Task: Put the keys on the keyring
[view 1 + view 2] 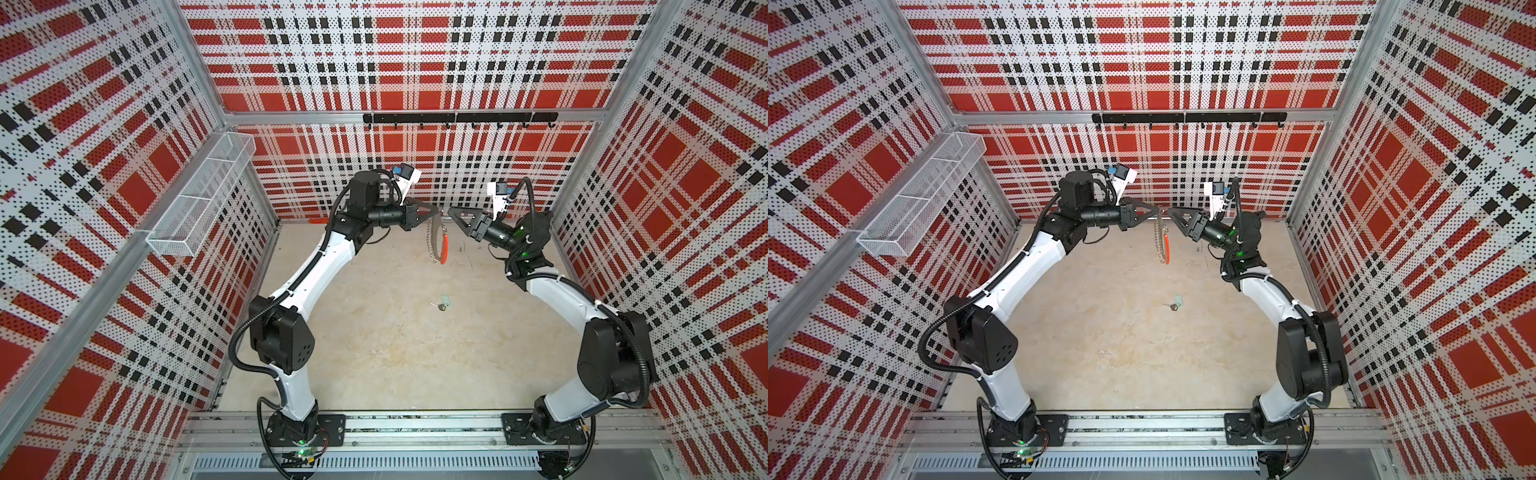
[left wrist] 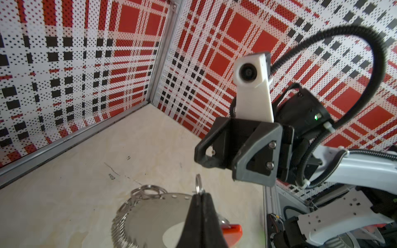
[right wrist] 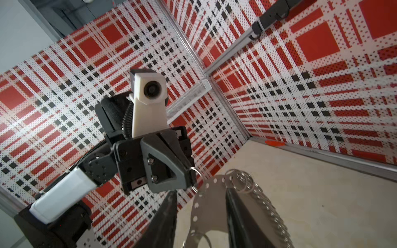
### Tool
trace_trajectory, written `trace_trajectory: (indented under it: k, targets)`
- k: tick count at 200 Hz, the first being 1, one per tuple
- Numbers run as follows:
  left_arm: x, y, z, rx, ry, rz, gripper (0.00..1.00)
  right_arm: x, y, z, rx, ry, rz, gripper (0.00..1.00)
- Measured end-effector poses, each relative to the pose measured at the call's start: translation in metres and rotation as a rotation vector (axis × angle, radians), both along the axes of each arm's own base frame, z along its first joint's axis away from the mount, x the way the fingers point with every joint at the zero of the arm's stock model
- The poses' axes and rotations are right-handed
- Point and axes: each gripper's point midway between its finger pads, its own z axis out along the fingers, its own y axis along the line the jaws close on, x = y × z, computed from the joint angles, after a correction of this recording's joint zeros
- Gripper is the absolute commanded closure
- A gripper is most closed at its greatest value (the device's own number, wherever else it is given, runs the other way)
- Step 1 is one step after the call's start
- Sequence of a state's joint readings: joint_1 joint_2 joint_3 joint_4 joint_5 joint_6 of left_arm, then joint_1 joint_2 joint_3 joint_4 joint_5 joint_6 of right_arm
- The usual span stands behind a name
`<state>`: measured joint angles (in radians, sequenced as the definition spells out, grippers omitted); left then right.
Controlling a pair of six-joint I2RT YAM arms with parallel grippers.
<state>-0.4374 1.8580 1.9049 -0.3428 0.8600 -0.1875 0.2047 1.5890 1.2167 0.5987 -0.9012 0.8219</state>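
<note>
Two grippers raised above the far part of the counter [image 1: 374, 353], tips close together and facing each other. Left gripper [image 1: 436, 212]: shut tight, pinching one small silver wire ring [image 2: 198, 185] at the rim of the keyring [image 1: 435, 245]. Keyring clear of the counter, hanging edge-down from that pinch, orange-red arc [image 1: 444, 249] on the side toward the right arm, wire clips [image 1: 429, 245] crowded along the opposite rim. Right gripper [image 3: 199, 193]: partly open, fingers [image 3: 238, 214] stopping short of the keyring's flat, hole-punched plate, not closed on it. Keys [image 1: 441, 305] flat on the counter, near the middle, well apart from the hanging keyring and nearer the arm bases. Mint-green tag [image 1: 445, 300] joined to the small silver key, untouched by either gripper. Same arrangement in both top views.
</note>
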Motion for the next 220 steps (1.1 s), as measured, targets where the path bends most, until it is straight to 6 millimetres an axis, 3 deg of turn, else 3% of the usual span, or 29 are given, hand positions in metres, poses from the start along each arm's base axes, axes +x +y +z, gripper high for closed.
trace_trajectory:
  k: [52,94,220]
  targets:
    - [-0.012,-0.004,-0.015,0.086,0.024,-0.049,1.0,-0.004,0.003,-0.002,-0.124,-0.018,0.075,0.63]
    - [-0.02,-0.01,-0.025,0.111,0.053,-0.077,1.0,-0.003,0.01,-0.025,-0.152,0.039,0.126,0.64]
    - [-0.021,-0.011,-0.023,0.115,0.056,-0.084,1.0,-0.011,0.018,-0.03,-0.157,0.052,0.177,0.71]
